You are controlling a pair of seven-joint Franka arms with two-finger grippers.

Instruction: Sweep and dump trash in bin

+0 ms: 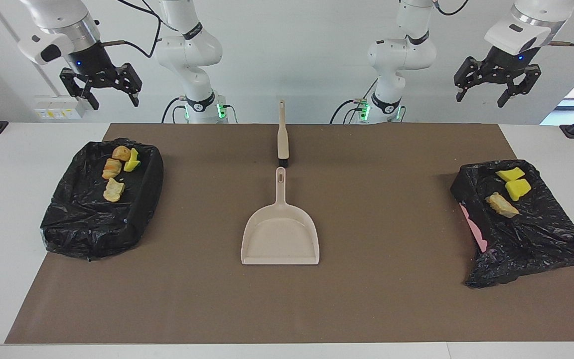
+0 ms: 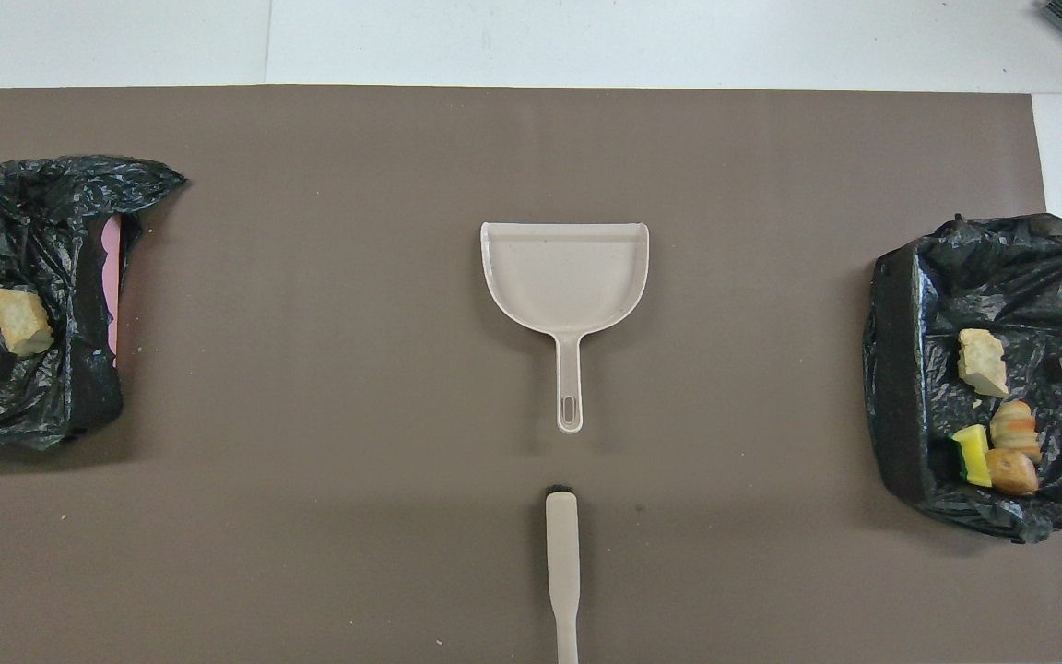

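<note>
We judge the job to be at its close: all the scraps we can see already lie in the two black-lined bins, and none shows on the brown mat. Four pieces, tan-orange ones and a yellow chunk, sit in the bin toward the right arm's end of the table; two yellow chunks and a tan piece sit in the bin toward the left arm's end, whose liner sags and shows a strip of pink at one edge. The dustpan lies empty at the middle of the mat, and the brush lies just nearer to the robots, handle pointing at them; the two are apart. If anything is left, we think it is only to leave the tools lying and park the arms. The right gripper hangs high over its end of the table, above the bin there, jaws spread and holding nothing. The left gripper hangs equally high over the other end, jaws spread and empty too.
</note>
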